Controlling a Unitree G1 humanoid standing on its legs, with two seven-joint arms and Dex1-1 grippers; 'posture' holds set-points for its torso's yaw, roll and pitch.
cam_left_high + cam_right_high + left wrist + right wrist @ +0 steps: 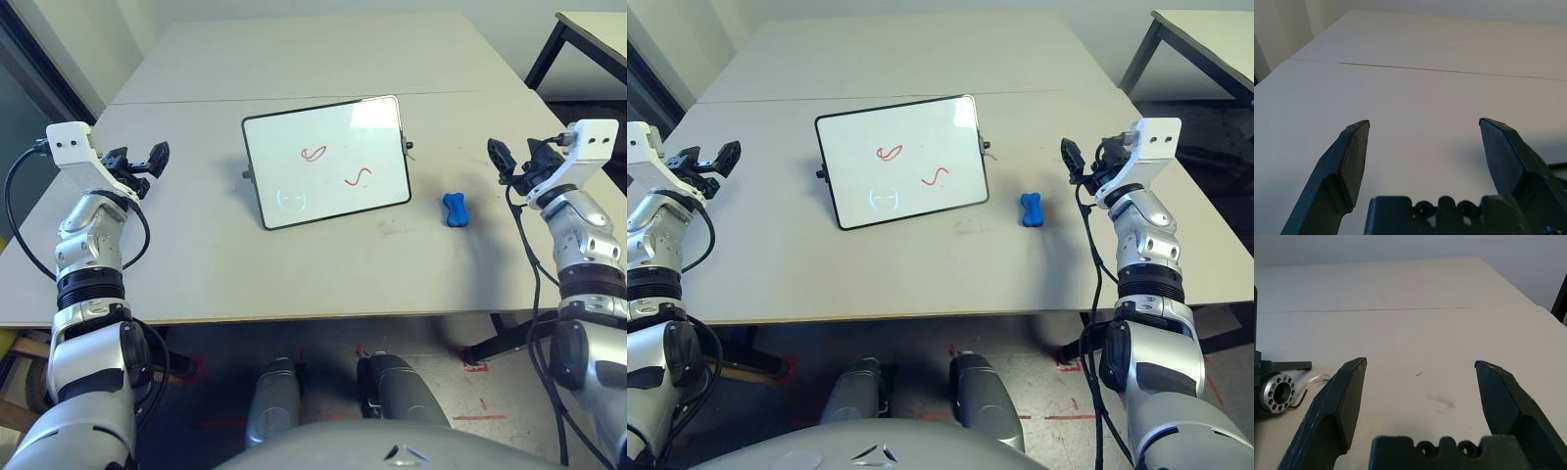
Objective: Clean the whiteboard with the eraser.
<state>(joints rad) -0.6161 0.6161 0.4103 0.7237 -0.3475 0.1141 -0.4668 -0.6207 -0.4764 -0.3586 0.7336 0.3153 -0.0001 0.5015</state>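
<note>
The blue eraser (455,209) lay on the table (294,274) just right of the propped whiteboard (326,162), which bore red scribbles. Both grippers, right (505,160) and left (147,159), hovered spread and empty; the right should descend squarely over the eraser's narrow waist.

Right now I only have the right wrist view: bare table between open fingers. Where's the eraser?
Observer: The eraser lies on the table between the whiteboard and your right gripper.
Operator: Is the board flat?
Observer: No, it's propped up, tilted back, with two red scribbles and a faint circle.
Operator: And the left gripper?
Observer: The left gripper is open, left of the board, holding nothing.
</note>
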